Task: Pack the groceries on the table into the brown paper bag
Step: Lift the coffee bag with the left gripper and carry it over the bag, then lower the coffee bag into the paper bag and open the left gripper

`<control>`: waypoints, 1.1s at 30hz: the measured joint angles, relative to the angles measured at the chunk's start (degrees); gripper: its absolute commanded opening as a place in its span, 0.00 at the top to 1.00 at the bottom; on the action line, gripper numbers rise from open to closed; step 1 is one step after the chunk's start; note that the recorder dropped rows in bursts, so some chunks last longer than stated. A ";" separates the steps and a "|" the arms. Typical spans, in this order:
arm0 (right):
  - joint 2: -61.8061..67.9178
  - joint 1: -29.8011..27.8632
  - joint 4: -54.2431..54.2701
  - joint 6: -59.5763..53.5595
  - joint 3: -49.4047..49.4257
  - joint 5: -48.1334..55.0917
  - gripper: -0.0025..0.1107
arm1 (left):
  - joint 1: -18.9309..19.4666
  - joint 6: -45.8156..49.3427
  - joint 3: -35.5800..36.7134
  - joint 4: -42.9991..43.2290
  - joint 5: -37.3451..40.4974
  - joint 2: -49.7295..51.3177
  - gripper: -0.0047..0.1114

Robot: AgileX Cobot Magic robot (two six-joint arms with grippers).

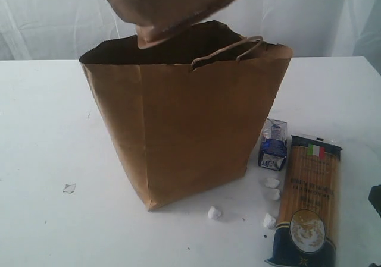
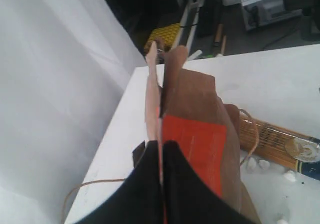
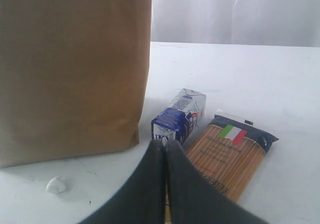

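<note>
Kraft paper of the brown paper bag point(image 1: 190, 136) looks floppy; above its mouth my left gripper point(image 2: 161, 151) clamps one edge of the brown pouch with orange label point(image 1: 166, 5), which I judge soft and light. Beside the bag's base lie the long spaghetti pack point(image 1: 309, 201), brittle, best taken mid-length, and the small blue-white carton point(image 1: 274, 143); my right gripper point(image 3: 165, 146) hangs there closed, empty.

My left gripper point(image 2: 161, 146) and right gripper point(image 3: 165, 144) each show two smooth, matte black, tapering fingers
</note>
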 measured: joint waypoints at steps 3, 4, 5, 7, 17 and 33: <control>0.00 0.00 0.00 0.00 0.00 0.00 0.98 | -4.39 0.00 0.00 2.33 -1.20 2.12 0.96; 0.00 0.00 0.00 0.00 0.00 0.00 0.98 | -5.71 0.00 0.00 3.35 -1.76 2.73 0.96; 0.00 0.00 0.00 0.00 0.00 0.00 0.98 | -6.90 -0.25 0.00 4.62 -2.78 3.36 0.96; 0.00 0.00 0.00 0.00 0.00 0.00 0.98 | -8.47 -1.29 0.00 7.14 -4.63 4.46 0.96; 0.00 0.00 0.00 0.00 0.00 0.00 0.98 | -9.32 -2.26 0.00 11.84 -11.70 8.08 0.96; 0.00 0.00 0.00 0.00 0.00 0.11 0.98 | -9.34 -2.55 0.00 14.65 -7.89 11.37 0.96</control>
